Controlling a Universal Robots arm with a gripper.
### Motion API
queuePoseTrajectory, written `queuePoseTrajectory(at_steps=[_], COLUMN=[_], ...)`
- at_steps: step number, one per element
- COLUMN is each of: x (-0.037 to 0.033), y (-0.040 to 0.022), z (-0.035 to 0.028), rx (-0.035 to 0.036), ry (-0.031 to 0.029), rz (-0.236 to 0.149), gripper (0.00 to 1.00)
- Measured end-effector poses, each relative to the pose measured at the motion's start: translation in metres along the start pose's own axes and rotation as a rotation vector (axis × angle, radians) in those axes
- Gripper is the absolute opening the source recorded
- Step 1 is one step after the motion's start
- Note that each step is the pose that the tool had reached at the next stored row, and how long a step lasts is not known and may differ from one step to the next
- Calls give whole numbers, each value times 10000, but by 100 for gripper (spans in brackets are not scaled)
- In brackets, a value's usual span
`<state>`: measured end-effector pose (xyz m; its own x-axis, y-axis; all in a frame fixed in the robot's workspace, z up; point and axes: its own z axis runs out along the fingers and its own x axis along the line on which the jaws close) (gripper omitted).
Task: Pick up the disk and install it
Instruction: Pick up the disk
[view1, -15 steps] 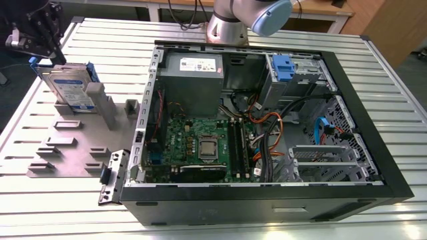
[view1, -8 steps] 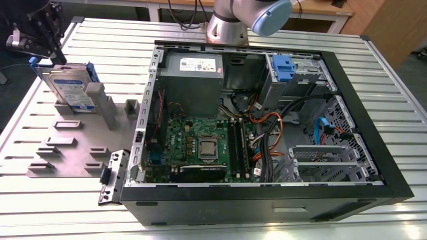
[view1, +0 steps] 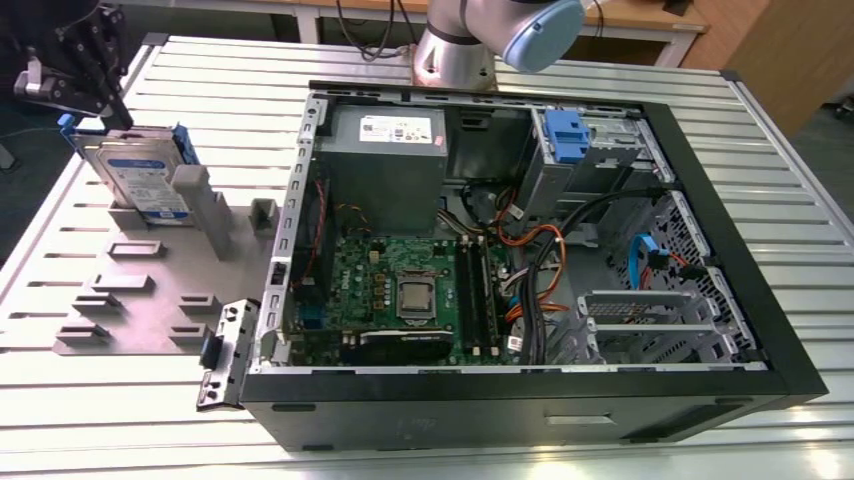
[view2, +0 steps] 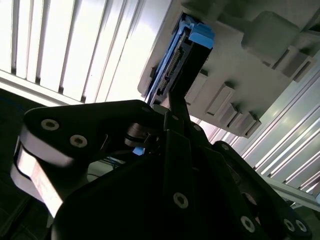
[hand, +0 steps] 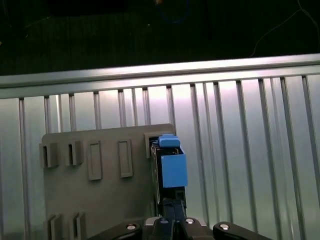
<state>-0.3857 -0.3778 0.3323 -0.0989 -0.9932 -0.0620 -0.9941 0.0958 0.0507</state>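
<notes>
Nearest you, the open computer case (view1: 747, 330) took up most of the tabletop (view1: 747, 110), and no disk was mounted in it as far as the exterior view showed. So the install was all still ahead of you. Beyond the case's left wall in the exterior view's terms, the disk (view1: 134, 180) stood on edge in the grey holder plate (view1: 147, 300), towards the tabletop's far corner. Your gripper (view1: 118, 118) was right at its upper edge. I cannot tell whether it had a hold on the disk.

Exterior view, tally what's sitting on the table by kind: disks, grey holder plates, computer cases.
Disk: 1
Holder plate: 1
Computer case: 1
Total: 3
</notes>
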Motion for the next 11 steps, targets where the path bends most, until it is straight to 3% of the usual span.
queuePoseTrajectory(at_steps=[11], x=[0], y=[0], z=[0], rx=[-5], ry=[5], rz=[-76], gripper=[11])
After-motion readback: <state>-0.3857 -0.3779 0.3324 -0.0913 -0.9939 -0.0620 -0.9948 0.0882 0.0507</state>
